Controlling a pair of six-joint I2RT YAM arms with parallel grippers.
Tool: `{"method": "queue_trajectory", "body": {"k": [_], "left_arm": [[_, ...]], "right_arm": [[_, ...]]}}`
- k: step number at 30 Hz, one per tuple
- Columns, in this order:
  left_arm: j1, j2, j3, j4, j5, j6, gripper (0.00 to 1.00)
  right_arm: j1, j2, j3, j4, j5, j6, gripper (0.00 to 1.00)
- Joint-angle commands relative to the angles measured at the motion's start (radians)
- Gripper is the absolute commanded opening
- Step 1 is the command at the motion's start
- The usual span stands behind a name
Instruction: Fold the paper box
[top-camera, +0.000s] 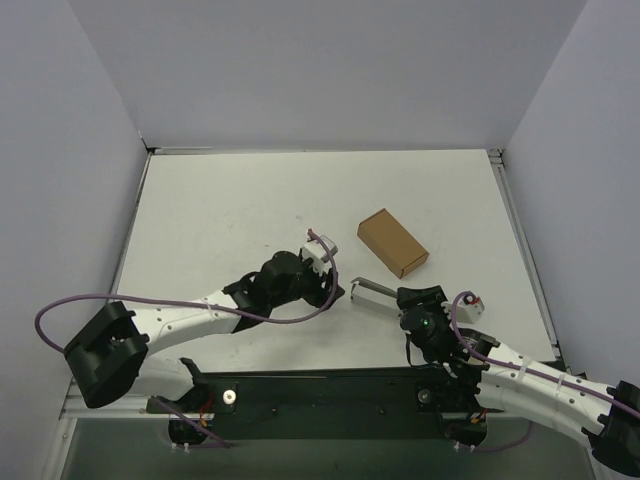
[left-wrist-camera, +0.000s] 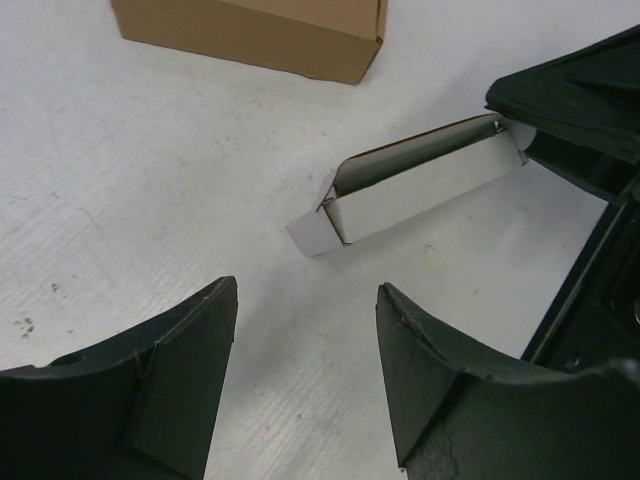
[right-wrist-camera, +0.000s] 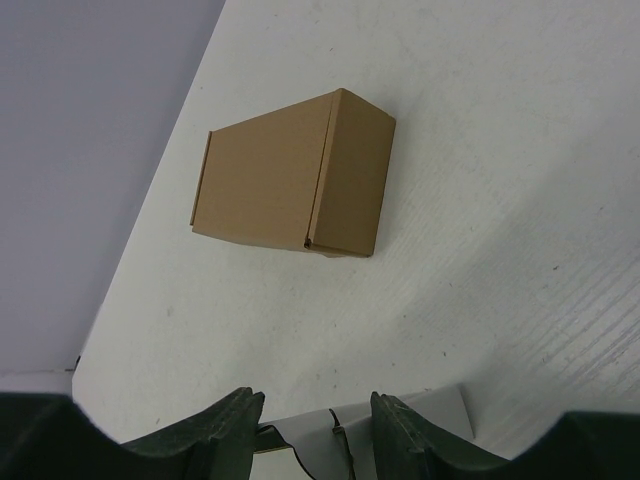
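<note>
Found the paper box (left-wrist-camera: 425, 190) partly folded into a long, open trough, held up off the pale surface (top-camera: 230, 210) between the two hands. Noted a small flap sticking out flat at its near end, on the side toward the left hand (left-wrist-camera: 305, 290). Saw the left hand spread wide and empty, fingers (left-wrist-camera: 200, 340) just short of the flap and apart from it.

Traced the trough's far end up to the right hand (right-wrist-camera: 310, 400). Caught white card low in the right wrist view, between and beneath those fingers. Could not tell whether the right hand pinched the card or merely stood around it with fingers somewhat apart.

Spotted the closed brown box (top-camera: 392, 243) beyond the paper box, near it yet apart, flat on the surface and touched by neither hand.

From above, saw both arms reaching in from the near edge, hands facing each other across the paper box.
</note>
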Motion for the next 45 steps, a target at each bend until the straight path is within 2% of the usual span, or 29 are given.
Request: {"method": "queue_trajectory", "body": {"k": [1,12,20,29,32,33,38,43,45], "left_arm": [[0.003,0.052,0.079,0.073,0.151,-0.026,0.67],[0.004,0.201,0.192,0.032,0.140,0.086,0.63],[0.004,0.267,0.251,0.007,0.113,0.133,0.53],[0.003,0.299,0.274,0.007,0.128,0.150,0.37],[0.001,0.313,0.281,0.006,0.129,0.155,0.35],[0.003,0.315,0.283,0.007,0.129,0.156,0.31],[0.001,0.319,0.284,0.004,0.136,0.160,0.22],[-0.008,0.319,0.291,0.004,0.139,0.155,0.04],[-0.018,0.321,0.294,0.000,0.126,0.147,0.01]], "right_arm": [[0.008,0.039,-0.024,-0.165,-0.040,-0.025,0.04],[0.010,0.034,-0.026,-0.165,-0.038,-0.028,0.04],[0.010,0.042,-0.023,-0.167,-0.038,-0.028,0.04],[0.008,0.045,-0.021,-0.168,-0.036,-0.031,0.04],[0.010,0.043,-0.021,-0.167,-0.036,-0.033,0.04],[0.008,0.043,-0.021,-0.167,-0.036,-0.034,0.04],[0.008,0.045,-0.021,-0.168,-0.036,-0.036,0.04],[0.008,0.055,-0.017,-0.167,-0.035,-0.040,0.04],[0.010,0.062,-0.015,-0.167,-0.035,-0.039,0.04]]}}
